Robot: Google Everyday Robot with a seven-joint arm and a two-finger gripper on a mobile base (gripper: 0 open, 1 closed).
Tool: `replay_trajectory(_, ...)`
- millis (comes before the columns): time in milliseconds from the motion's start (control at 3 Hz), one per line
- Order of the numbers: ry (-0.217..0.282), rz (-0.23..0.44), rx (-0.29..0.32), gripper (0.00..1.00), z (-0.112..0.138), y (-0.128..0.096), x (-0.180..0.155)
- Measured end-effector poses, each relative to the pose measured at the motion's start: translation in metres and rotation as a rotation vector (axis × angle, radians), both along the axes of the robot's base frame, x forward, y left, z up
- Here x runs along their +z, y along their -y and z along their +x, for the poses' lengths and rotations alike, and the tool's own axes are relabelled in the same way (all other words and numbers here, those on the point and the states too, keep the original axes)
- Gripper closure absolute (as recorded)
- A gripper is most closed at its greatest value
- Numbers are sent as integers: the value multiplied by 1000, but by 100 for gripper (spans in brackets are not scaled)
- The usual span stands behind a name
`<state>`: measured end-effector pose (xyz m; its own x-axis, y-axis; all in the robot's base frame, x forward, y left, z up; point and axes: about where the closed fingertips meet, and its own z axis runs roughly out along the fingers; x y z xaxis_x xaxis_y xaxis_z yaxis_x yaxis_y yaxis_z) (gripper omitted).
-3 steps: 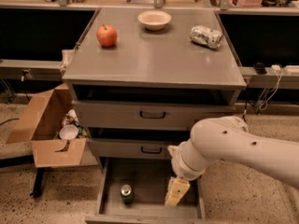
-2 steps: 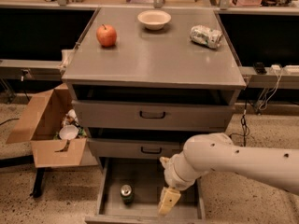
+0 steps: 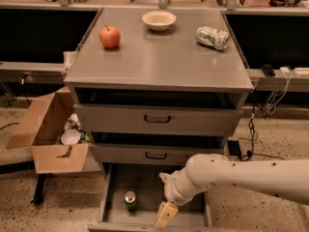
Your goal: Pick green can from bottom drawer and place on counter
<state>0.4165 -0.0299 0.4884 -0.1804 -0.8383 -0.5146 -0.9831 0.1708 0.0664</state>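
- We are reading no brand or label anywhere: the white-and-green print on the dented can (image 3: 213, 37) is not something we can make out, and the green can (image 3: 130, 200) is showing only a dark green body and a silver top.
- The green can is standing upright on the plain grey floor of the open bottom drawer (image 3: 145, 183), toward its left side, in the same spot as a second ago.
- The tool (image 3: 165, 215) is hanging over the front part of the bottom drawer, just right of the green can and apart from it; since the earlier frames it has been dropping lower and shifting left, closer to the can.
- The tool is wide open; we are seeing only a tan, blocky tip below the rounded white arm (image 3: 241, 175).
- The arm is reaching in from the right, smooth and dotted with small dark spots.
- The table (image 3: 159, 66), a flat grey metal top, is carrying a red apple (image 3: 110, 36), a pale round bowl (image 3: 159, 19) and the dented can lying on its side, all unmoved.
- The two upper drawers (image 3: 154, 121) are staying shut, each with a black handle.
- An open cardboard box (image 3: 43, 129) is sitting on the speckled floor to the left.
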Motion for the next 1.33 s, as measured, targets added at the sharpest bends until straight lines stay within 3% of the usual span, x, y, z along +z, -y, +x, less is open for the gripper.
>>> replay_trajectory(333,0,0,0,0,0,0,0)
replay_trajectory(667,-1,12,-2,0,8,-8,-31)
replay_trajectory(1333,-21,105,-22,0,33,-35,-133)
